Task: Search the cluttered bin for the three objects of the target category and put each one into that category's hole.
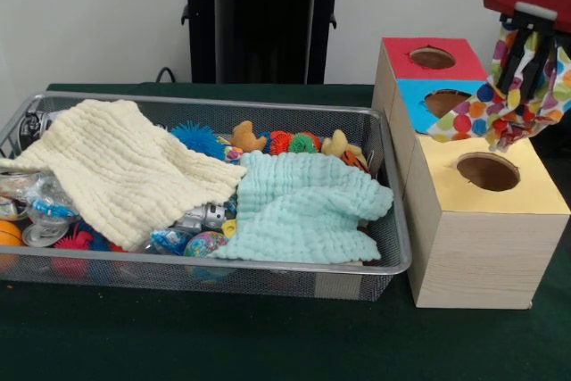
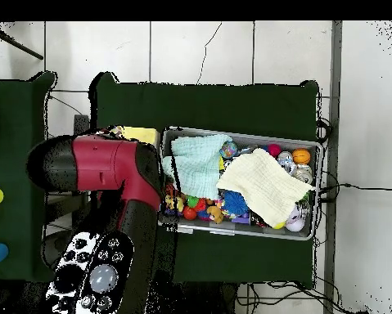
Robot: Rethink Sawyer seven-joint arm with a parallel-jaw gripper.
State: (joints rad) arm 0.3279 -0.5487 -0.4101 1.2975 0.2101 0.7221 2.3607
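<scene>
**Front view: dotted cloth dangling over the boxes**

Front view has the gripper (image 1: pixel 526 64) clamped on a polka-dot fabric piece (image 1: pixel 500 109), which hangs above the yellow-faced box (image 1: pixel 486 220), a bit behind its round hole (image 1: pixel 487 171) and in front of the blue-faced box (image 1: pixel 437 104). Red-faced box (image 1: pixel 428 60) sits furthest back. Left of them, the wire mesh bin (image 1: pixel 201 265) holds a cream waffle cloth (image 1: pixel 125 171), a mint waffle cloth (image 1: pixel 303 207) and mixed small toys. Overhead, the arm (image 2: pixel 109 176) hides most of the boxes.

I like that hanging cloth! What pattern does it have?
White polka-dot cloth with bright multicoloured dots, clearest in the front view.
</scene>
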